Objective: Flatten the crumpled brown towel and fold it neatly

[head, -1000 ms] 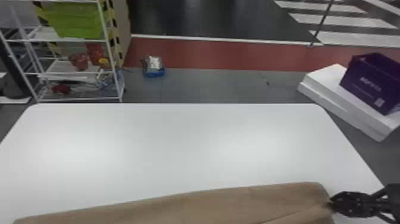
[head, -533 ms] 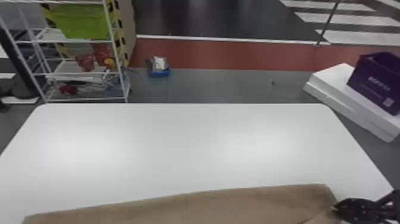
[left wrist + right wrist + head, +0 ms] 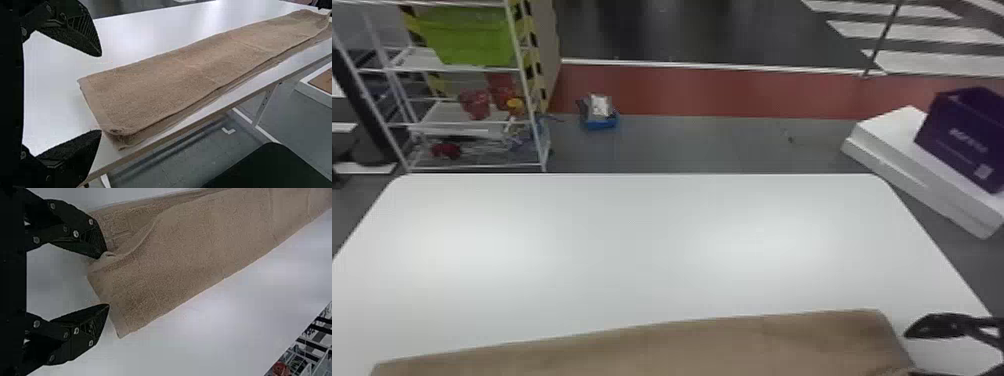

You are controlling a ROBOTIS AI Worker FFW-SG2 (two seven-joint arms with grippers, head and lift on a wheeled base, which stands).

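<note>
The brown towel (image 3: 682, 345) lies as a long folded strip along the near side of the white table, its far edge slanting slightly. At its right end, in the head view, is my right gripper (image 3: 914, 345). The right wrist view has that right gripper (image 3: 107, 281) open beside the towel's end (image 3: 156, 278), where a corner is turned back near one fingertip. My left gripper (image 3: 101, 94) stands open just off the other end of the towel (image 3: 164, 78), with nothing between its fingers; layered edges show there near the table's edge.
The white table (image 3: 632, 240) stretches beyond the towel. Past it stand a wire shelf (image 3: 467, 120) with a green bin (image 3: 474, 37) at the left, and a purple box (image 3: 967, 135) on white slabs (image 3: 897, 150) at the right. A small blue item (image 3: 599, 120) is on the floor.
My right gripper has opened and let go of the towel's right end. Its fingers now stand spread beside that end, and the raised fold there has dropped lower.
</note>
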